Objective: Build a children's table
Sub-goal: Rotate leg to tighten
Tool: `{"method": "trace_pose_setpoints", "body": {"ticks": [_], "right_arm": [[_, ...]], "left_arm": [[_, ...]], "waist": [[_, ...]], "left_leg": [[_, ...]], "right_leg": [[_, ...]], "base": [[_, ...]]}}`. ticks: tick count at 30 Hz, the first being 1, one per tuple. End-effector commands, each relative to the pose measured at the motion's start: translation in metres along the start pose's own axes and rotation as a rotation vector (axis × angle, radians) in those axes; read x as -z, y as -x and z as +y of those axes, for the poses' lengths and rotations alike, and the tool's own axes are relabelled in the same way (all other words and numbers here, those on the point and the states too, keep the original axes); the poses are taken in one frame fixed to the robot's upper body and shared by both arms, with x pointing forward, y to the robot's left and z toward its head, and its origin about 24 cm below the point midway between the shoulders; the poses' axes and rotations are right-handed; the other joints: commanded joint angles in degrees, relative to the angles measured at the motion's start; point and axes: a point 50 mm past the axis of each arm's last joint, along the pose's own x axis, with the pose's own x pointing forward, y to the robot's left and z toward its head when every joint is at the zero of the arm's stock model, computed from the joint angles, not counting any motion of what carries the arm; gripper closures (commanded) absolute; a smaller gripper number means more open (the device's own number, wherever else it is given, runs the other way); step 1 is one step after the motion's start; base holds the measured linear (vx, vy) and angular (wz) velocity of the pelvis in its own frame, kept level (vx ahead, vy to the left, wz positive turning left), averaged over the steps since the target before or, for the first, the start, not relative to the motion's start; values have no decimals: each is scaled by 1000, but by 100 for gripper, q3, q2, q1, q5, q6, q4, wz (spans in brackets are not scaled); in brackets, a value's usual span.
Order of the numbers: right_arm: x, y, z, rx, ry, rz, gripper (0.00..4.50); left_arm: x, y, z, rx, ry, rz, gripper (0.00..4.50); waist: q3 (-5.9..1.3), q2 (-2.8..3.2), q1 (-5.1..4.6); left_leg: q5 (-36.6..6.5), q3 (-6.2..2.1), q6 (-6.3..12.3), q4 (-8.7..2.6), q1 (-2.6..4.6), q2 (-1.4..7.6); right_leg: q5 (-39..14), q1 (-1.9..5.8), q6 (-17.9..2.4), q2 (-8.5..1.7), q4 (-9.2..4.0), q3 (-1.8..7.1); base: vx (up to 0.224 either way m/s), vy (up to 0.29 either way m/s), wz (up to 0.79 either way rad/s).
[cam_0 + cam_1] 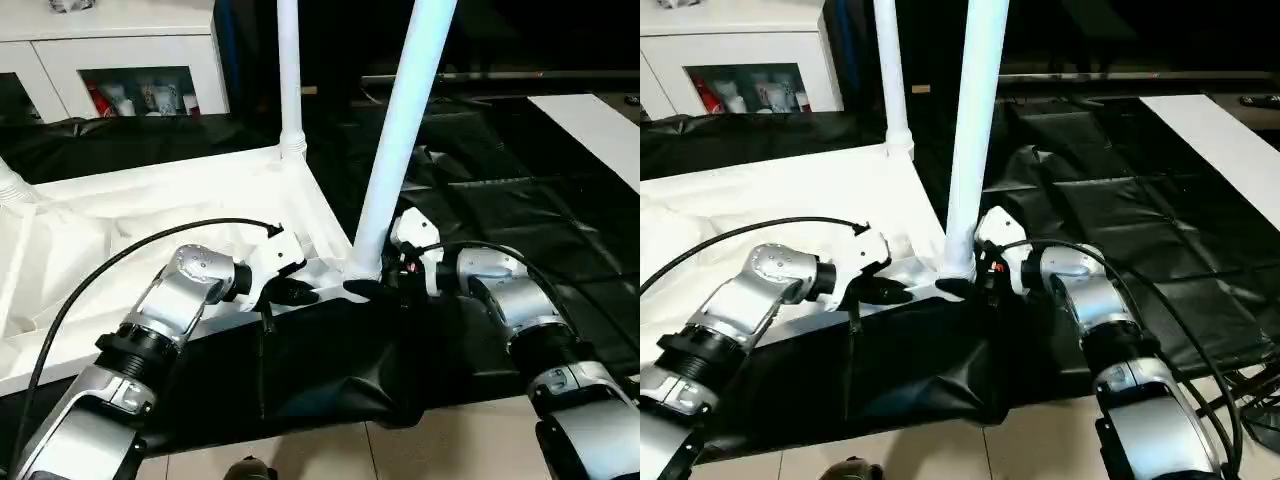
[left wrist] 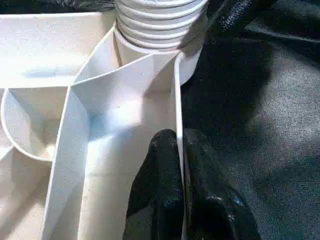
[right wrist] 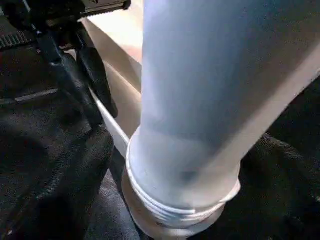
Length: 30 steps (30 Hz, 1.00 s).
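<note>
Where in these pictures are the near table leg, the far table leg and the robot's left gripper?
Near leg [image 1: 400,120], left eye view, middle of the shaft.
Far leg [image 1: 289,70], left eye view, on the shaft.
Left gripper [image 2: 179,150], left wrist view, between the fingertips pinching the tabletop's rim.

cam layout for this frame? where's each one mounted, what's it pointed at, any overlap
Left/right eye: on the head, looking down over both silver forearms at the upturned tabletop and near leg.
Left wrist: looks along the left end effector, shut on the tabletop's edge wall, toward the corner socket.
Right wrist: faces the near leg's base, with the left end effector beyond.
Shared: that leg in its socket shows in every view.
</note>
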Motion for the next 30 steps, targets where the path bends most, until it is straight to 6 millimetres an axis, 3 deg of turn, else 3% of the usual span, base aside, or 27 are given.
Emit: {"method": "trace_pose_setpoints", "body": {"ticks": [1,12,14,19,25,30], "right_arm": [[-4,2,1,-13,3,-17,26],[-1,-1,3,-17,-26,-33,26],[1,-1,4,-15,-29,-26,60],[3,-2,4,-5,-41,-24,89],[5,-4,4,1,-34,-19,156],[5,-5,5,-1,-29,-15,174]], "left_arm": [[-17,1,-4,47,-81,-58,450],[-15,2,-4,43,-79,-52,450],[-15,3,-4,40,-80,-52,450],[-14,3,-4,36,-78,-50,450],[-14,4,-3,33,-78,-44,450],[-13,5,-2,33,-79,-39,450]], "waist": [[-438,31,-33],[-440,39,-27],[-443,35,-27],[-443,38,-21],[-447,62,-23],[-445,50,-29]], "left_leg": [[-1253,-49,222,-386,112,243],[-1289,-51,177,-385,117,238],[-1247,-52,185,-382,115,238],[-1234,-47,195,-376,113,232],[-1249,-52,171,-375,114,231],[-1278,-50,169,-374,117,232]], "right_leg": [[-924,341,-1336,-359,-366,303],[-980,339,-1319,-360,-372,302],[-908,341,-1333,-355,-359,299],[-887,343,-1352,-359,-358,300],[-855,343,-1358,-356,-352,297],[-869,344,-1365,-352,-355,298]], "base": [[0,0,0],[0,0,0],[0,0,0],[0,0,0],[0,0,0],[0,0,0]]}}
